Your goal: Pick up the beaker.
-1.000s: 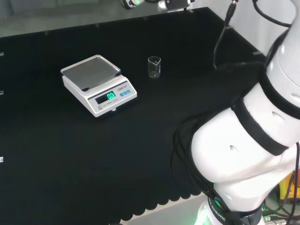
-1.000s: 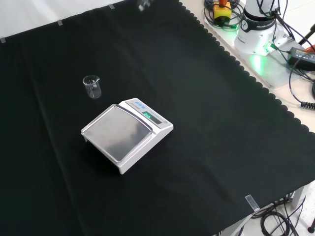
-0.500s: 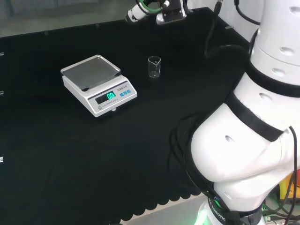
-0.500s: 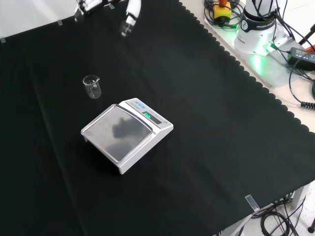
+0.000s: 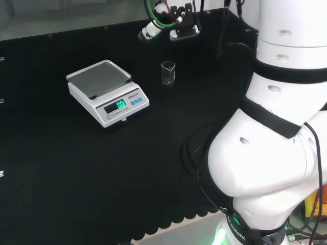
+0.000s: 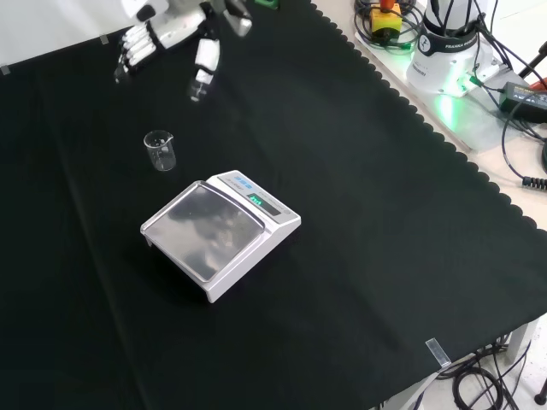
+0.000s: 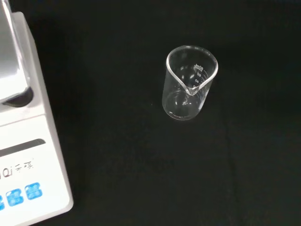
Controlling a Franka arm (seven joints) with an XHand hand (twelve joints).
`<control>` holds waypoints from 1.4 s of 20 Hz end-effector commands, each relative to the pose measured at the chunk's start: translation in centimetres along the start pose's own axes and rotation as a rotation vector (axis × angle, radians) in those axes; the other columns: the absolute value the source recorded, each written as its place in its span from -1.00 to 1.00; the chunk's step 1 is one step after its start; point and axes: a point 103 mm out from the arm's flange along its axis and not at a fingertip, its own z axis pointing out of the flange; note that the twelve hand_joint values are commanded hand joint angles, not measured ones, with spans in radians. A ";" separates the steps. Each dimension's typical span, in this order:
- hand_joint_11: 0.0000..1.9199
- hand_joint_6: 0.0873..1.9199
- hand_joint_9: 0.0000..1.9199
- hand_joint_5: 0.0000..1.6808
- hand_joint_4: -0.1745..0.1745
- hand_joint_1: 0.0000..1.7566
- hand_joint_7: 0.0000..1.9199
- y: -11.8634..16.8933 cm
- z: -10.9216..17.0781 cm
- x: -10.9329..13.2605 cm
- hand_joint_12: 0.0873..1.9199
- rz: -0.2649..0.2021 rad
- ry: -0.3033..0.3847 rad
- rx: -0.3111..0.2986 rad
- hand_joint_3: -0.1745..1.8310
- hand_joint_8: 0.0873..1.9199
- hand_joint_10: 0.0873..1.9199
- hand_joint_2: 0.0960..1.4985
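We count one small clear glass beaker point(image 6: 160, 150) standing upright on the black cloth surface point(image 6: 359, 222), near one white digital scale point(image 6: 220, 233), while the black and white robot hand point(image 6: 162, 38) hovers above it, fingers relaxed, holding nothing.

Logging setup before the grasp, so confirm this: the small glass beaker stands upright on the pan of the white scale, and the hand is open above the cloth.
Not quite. The beaker stands upright on the black cloth beside the scale, not on its pan, as the front view shows. The hand is open above the cloth.
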 end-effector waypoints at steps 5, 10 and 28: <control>-1.00 -1.00 -1.00 -0.89 -0.47 -0.59 -1.00 3.8 4.1 -0.5 0.55 -0.003 0.023 0.087 -0.62 -0.58 -0.30 0.04; -1.00 -1.00 -1.00 -0.88 -0.50 -0.57 -1.00 4.4 6.3 -0.5 0.55 0.002 0.014 0.128 -0.63 -0.58 -0.30 0.05; -1.00 -1.00 -1.00 -0.82 -0.55 -0.52 -1.00 8.2 12.6 -2.8 0.24 0.051 -0.015 0.186 -0.66 -0.56 -0.78 0.08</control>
